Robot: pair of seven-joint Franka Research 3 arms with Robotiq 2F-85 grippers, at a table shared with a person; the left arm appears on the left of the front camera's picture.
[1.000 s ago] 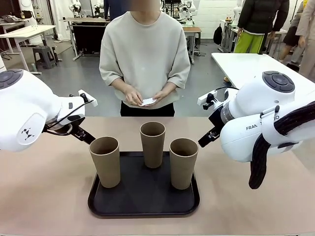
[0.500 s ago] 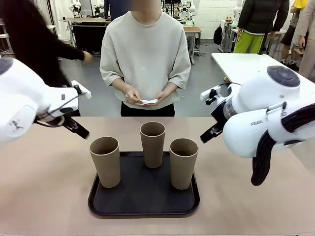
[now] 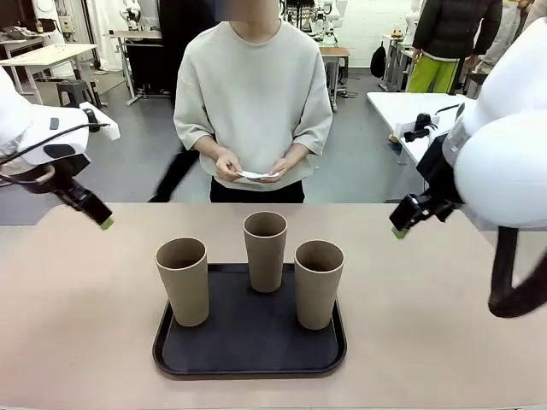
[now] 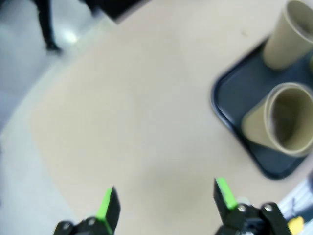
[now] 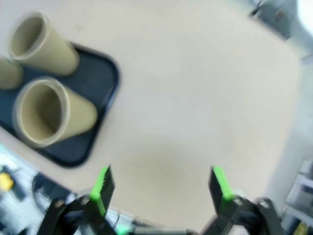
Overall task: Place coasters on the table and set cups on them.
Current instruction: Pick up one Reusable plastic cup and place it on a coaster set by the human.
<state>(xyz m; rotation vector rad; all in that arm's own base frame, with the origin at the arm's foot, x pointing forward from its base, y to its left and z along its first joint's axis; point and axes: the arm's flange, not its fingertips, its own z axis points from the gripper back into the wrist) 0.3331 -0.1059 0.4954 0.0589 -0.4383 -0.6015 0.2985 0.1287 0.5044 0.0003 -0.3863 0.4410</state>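
Bare worktop (image 3: 77,342) lies left and right of the tray (image 3: 248,342). 3 cups (image 3: 265,252) stand upright on the tray, close-set, blocking the centre. The left pincer (image 4: 166,200) and right pincer (image 5: 161,188) hang, jaws spread, over the bare flanks, apart from the cups.

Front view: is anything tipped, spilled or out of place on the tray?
Nothing stands out. The three cups stand upright and apart on the tray, nothing spilled. The person's hands hold the coasters.
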